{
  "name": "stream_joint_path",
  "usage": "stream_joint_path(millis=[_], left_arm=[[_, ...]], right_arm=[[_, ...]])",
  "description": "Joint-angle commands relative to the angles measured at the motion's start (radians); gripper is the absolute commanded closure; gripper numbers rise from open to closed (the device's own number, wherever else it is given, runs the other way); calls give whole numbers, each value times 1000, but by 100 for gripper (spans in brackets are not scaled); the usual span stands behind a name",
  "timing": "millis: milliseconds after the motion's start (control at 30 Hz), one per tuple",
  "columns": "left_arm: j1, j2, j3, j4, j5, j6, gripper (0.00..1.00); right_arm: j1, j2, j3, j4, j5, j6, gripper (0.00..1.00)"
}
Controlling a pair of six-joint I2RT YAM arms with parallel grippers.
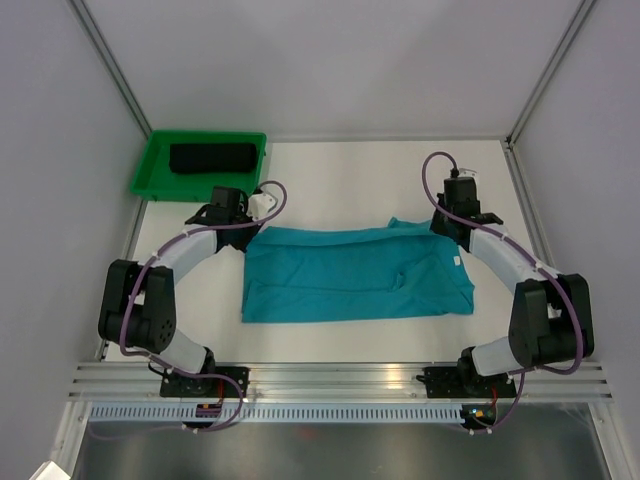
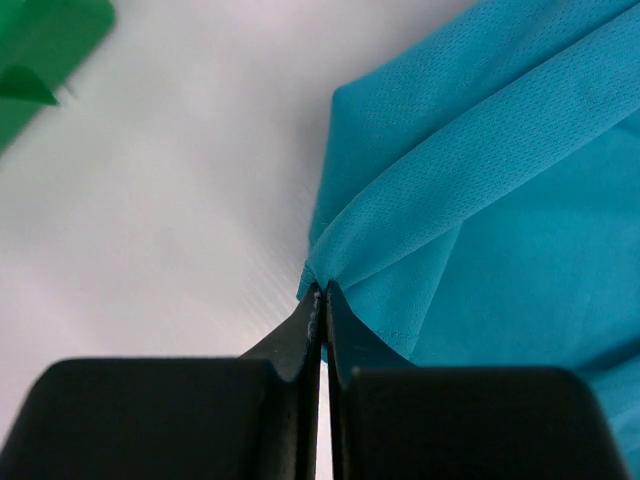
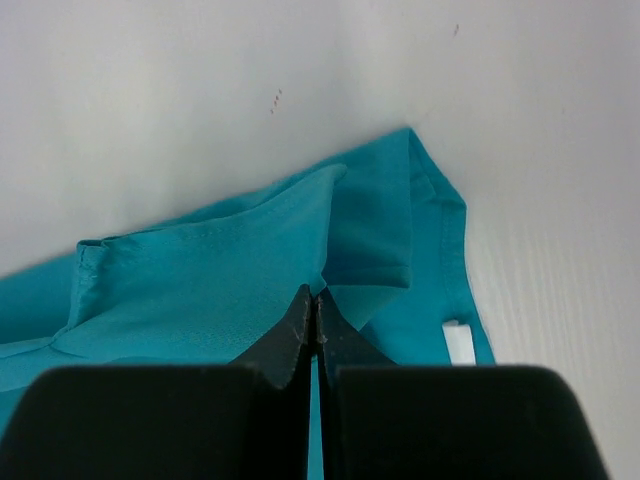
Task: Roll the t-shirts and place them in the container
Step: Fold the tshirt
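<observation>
Teal t-shirt (image 1: 355,275) lying flat mid counter (image 1: 350,180), my left tool (image 2: 322,292) pinched shut on its far left corner, my right tool (image 3: 317,297) pinched shut on a far right fold, both arms bowed outward, black t-shirt (image 1: 212,157) bundled in green tray (image 1: 150,172) far left.

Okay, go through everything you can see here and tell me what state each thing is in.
teal t-shirt: lying flat, folded lengthwise, not rolled.
black t-shirt: rolled up, lying in the green tray.
green tray: holds the black t-shirt.
left gripper: shut on the teal t-shirt's edge.
right gripper: shut on the teal t-shirt's edge.
</observation>
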State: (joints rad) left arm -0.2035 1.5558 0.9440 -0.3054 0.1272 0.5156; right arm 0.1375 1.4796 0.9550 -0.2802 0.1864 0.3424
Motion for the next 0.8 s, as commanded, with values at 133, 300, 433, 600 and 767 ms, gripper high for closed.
stream_joint_path(millis=[133,300,433,600,767], left_arm=[[-1,-103,-128,-58,141,147,82],[-1,-212,-125,-228,314,269,60],[-1,-267,-82,-296,416,282,60],[-1,-108,76,-221,261,46,55],[-10,96,174,-186,94,-26,55]], right_arm=[[11,-131,-188,119,-44,76,99],[17,-136,-239,115,-39,73,97],[17,-159,-249,111,-19,67,97],[17,-156,-246,108,-19,60,96],[17,-145,-248,113,-21,58,96]])
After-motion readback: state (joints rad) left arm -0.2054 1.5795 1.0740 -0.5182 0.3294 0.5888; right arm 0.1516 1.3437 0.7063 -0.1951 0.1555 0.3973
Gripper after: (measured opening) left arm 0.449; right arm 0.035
